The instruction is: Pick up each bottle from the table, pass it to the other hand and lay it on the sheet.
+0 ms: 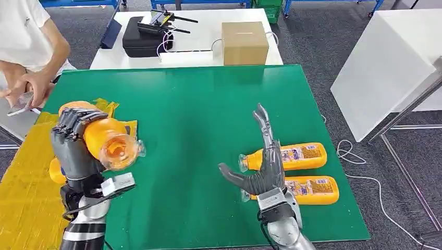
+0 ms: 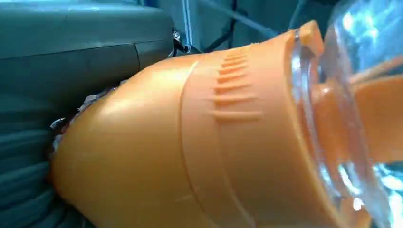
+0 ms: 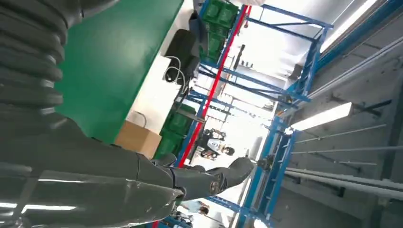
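1. Orange plastic bottle (image 1: 104,136) sits in left hand (image 1: 73,143), fingers wrapped round its body, clear cap pointing toward the table middle.
2. Looks light, stiff and smooth, so likely slippery; best gripped mid-body, not by the cap.
3. Held bottle hangs over the edge of the yellow sheet (image 1: 26,177).
4. Right hand (image 1: 260,166) is spread wide and empty, held high, in front of two more bottles (image 1: 302,169) lying on the green mat (image 1: 198,104) as the head view shows it.
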Available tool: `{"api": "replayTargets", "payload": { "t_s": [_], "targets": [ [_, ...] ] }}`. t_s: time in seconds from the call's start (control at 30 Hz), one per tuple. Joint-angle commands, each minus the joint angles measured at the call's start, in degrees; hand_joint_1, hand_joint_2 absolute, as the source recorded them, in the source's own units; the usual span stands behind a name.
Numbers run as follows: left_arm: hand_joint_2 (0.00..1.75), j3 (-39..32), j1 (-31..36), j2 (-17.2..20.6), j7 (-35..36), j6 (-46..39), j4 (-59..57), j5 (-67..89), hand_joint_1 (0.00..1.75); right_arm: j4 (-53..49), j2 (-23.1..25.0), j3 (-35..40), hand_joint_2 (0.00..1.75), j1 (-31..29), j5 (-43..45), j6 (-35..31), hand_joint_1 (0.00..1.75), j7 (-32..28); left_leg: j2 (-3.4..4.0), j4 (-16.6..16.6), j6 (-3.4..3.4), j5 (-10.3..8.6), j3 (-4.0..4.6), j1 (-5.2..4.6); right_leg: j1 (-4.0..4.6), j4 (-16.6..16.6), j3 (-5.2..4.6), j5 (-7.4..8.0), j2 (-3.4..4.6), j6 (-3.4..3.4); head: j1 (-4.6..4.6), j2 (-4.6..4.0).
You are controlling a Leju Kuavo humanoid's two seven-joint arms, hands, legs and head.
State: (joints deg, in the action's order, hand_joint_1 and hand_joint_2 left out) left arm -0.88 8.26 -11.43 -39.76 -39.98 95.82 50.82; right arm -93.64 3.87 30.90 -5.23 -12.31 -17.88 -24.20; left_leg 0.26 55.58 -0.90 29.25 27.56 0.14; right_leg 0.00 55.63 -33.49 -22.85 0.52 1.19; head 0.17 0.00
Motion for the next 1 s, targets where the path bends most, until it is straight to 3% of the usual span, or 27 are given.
{"api": "replayTargets", "payload": {
  "t_s": [0.03, 0.27, 0.33, 0.43, 0.53, 0.67, 0.83, 1.0],
  "targets": [
    [1.75, -8.6, 2.5, -5.2, -0.2, 0.0, 0.9, 8.3, 1.75, 2.0, -1.1, -2.4, 1.75, -0.3, 0.2, 0.3, 0.0, 0.0, -0.07, 0.0, 0.02, 0.02, -0.05, 0.04, 0.04, 0.0, 0.08, -0.02, -0.08, 0.02, -0.02, 0.0],
    [1.75, -13.5, 4.4, -6.6, -0.2, 0.0, 0.9, 21.6, 1.75, 2.8, -0.9, -3.1, 1.75, 0.1, 0.1, -0.1, 0.0, 0.1, -0.04, 0.0, 0.04, 0.05, -0.16, 0.08, 0.08, -0.1, 0.2, -0.02, -0.06, 0.03, -0.02, 0.0],
    [1.75, -12.1, 5.1, -4.1, 5.8, 0.0, -2.2, 28.0, 1.75, 2.8, -0.8, -3.3, 1.75, 0.0, -0.2, -0.2, 0.0, 0.1, -0.08, 0.0, 0.03, 0.02, -0.1, 0.04, 0.04, -0.1, 0.13, -0.02, -0.08, 0.02, -0.02, 0.0],
    [1.75, -12.1, 5.1, -4.1, 5.8, 0.0, -2.2, 28.0, 1.75, 2.8, -0.8, -3.3, 1.75, 0.0, -0.2, -0.2, 0.0, 0.1, -0.07, -0.1, 0.03, 0.0, -0.1, 0.02, 0.02, -0.1, 0.11, -0.01, -0.07, 0.01, -0.02, 0.0],
    [1.75, 1.9, 8.9, 9.4, 29.8, 0.0, -11.5, 39.2, 1.75, 3.6, -0.6, -2.8, 1.75, -0.9, -0.7, 0.5, 0.0, 0.7, -0.12, -0.1, 0.06, 0.0, -0.16, 0.06, 0.06, -0.1, 0.19, -0.02, -0.14, 0.0, -0.02, 0.0],
    [1.75, 8.9, 18.7, 15.8, 41.4, 0.0, -29.2, 39.2, 1.75, 4.6, 0.2, -2.5, 1.75, -1.9, -1.0, 1.2, 0.0, 1.2, -0.35, -0.1, 0.09, -0.1, -0.17, 0.05, 0.09, -0.1, 0.23, 0.0, -0.35, -0.02, 0.0, 0.0],
    [1.75, 11.5, 30.3, 18.4, 47.0, 6.4, -48.5, 38.0, 1.75, 5.4, 0.9, -2.5, 1.75, -2.9, -1.5, 2.5, 0.0, 1.8, -0.37, 0.0, 0.11, -0.16, -0.1, 0.05, 0.13, 0.0, 0.19, 0.02, -0.3, -0.01, 0.0, 0.0],
    [1.75, 11.8, 30.8, 18.3, 46.9, 6.0, -49.4, 37.8, 1.75, 5.4, 0.9, -2.5, 1.75, -2.9, -1.6, 2.5, 0.0, 1.8, -0.01, 0.0, 0.13, -0.11, -0.16, 0.08, 0.13, 0.0, 0.18, 0.01, -0.04, 0.02, 0.0, 0.0]
  ]
}}
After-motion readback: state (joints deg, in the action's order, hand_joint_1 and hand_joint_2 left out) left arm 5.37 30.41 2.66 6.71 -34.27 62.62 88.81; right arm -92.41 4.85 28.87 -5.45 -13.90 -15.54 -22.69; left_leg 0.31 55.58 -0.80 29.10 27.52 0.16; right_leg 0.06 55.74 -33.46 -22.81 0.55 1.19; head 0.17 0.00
